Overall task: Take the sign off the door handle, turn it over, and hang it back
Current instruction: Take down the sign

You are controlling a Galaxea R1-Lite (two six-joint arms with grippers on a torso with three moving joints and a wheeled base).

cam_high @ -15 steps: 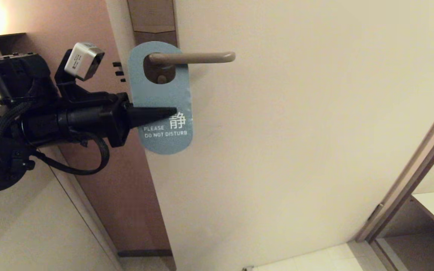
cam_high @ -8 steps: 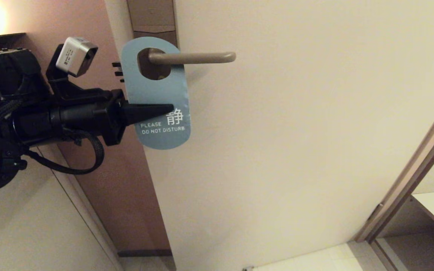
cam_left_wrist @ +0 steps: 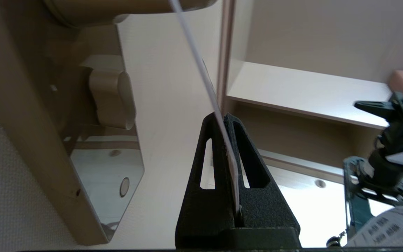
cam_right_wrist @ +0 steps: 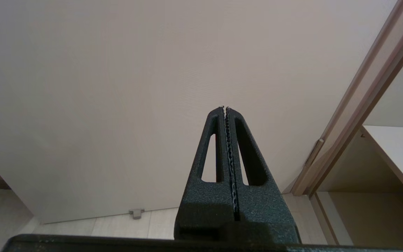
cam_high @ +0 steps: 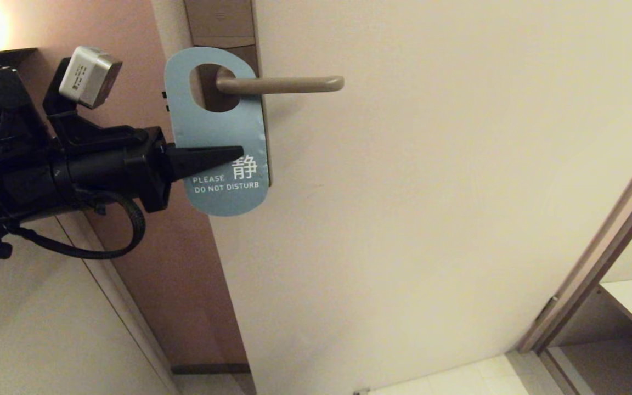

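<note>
Filling most of the scene, the pale door stands behind everything, with its frame running diagonally well off to the far side of the left end effector. Against the door's edge sits the tall brown lock plate, and from it the door handle juts out level, above and just past the end effector's tips.

From the left comes the black left arm, reaching across level, a small grey camera perched on top of it. Its left end effector is clamped on the sign, the two dark fingers pressed together with the thin card edge-on between them in the wrist view. The grip is at the sign's lower half, just above the white "PLEASE DO NOT DISTURB" lettering. The teal-blue face looks out into the room. The oval hole sits above the end effector, and the handle's root shows through it.

The right end effector shows only in the two wrist views, its fingers pressed tight together on nothing, pointing at the bare door.

A small thumb-turn knob sits on the plate beside the gripped sign.
</note>
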